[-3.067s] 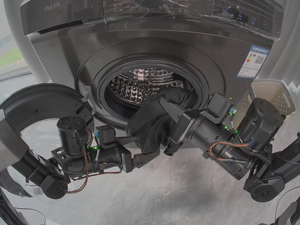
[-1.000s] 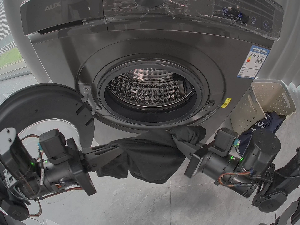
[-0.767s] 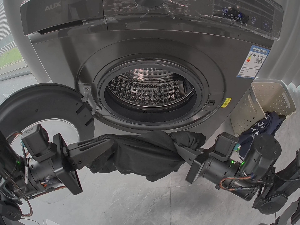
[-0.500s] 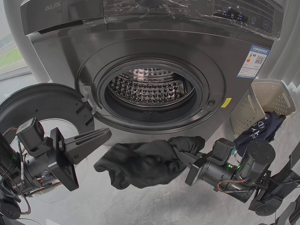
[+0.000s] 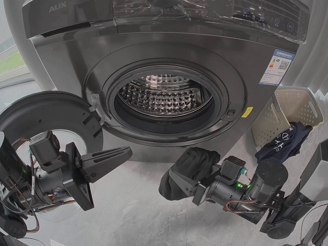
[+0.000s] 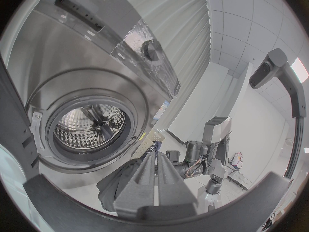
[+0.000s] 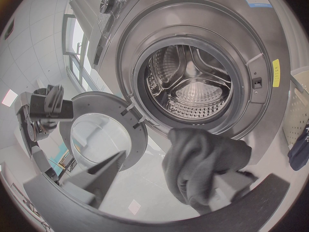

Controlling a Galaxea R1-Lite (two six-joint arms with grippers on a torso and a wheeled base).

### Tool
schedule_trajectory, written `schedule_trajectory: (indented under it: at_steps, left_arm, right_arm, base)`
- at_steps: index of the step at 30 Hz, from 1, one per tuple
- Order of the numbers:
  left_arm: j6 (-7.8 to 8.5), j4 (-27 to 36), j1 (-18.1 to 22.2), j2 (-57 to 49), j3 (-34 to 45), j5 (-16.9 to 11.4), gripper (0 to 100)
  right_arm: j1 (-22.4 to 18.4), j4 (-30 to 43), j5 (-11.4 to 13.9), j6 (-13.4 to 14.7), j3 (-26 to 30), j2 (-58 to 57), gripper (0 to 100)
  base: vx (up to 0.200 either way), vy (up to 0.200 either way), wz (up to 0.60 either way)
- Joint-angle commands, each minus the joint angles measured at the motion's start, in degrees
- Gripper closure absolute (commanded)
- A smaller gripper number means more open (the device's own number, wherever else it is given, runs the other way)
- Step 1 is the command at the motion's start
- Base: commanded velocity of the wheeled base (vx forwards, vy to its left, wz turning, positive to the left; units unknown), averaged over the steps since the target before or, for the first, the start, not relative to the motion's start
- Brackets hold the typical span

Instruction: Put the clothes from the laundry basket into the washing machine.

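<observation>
black garment (image 5: 195,159) drapes right gripper (image 7: 172,165) | one finger hidden

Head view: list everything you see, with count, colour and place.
washing machine: one, dark grey, straight ahead, drum open.
door: one, dark with a glass window, swung open at left.
black garment: one, black, draped on the right gripper, below the opening.
laundry basket: one, cream, right of the machine.
navy garment: one, dark blue, hanging over the basket's rim.
left gripper: one, black, shut, before the door.
right gripper: one, black, open.
</observation>
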Motion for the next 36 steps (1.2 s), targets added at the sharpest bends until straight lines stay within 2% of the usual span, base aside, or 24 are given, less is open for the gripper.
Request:
schedule_trajectory:
  at_steps: [1,3,9,22,23,32,36]
  left_arm:
    - [0.12,-0.31,1.63,4.30,1.61,-0.27,100]
    - [0.64,-1.36,3.03,6.32,1.70,-0.27,100]
    - [0.03,-5.58,6.72,7.73,1.79,-0.44,100]
    - [-0.15,-5.49,7.34,8.52,2.14,-1.41,100]
    - [0.12,-5.58,7.34,9.31,2.58,-1.41,100]
    - [0.73,-5.67,6.46,12.56,4.34,-1.32,100]
    - [1.52,-6.19,6.11,13.00,4.86,-1.32,100]
  right_arm:
    - [-0.84,-0.30,-0.11,-0.05,-2.10,1.53,0]
    - [-1.02,-0.39,-0.28,0.03,-2.80,1.35,0]
    - [-1.19,-0.39,-0.63,0.74,-3.85,0.04,0]
    - [-2.34,-0.39,-0.72,0.74,-5.00,-2.78,0]
    - [-2.16,-0.30,-0.46,0.65,-5.52,-3.83,100]
    - [-1.46,-0.12,0.16,0.56,-9.48,-4.18,100]
    - [-1.46,-0.03,0.16,0.56,-11.32,-3.57,100]
  base:
    - [0.000,0.000,0.00]
    - [0.000,0.000,0.00]
    - [0.000,0.000,0.00]
    - [0.000,0.000,0.00]
    - [0.000,0.000,0.00]
    - [0.000,0.000,0.00]
    - [0.000,0.000,0.00]
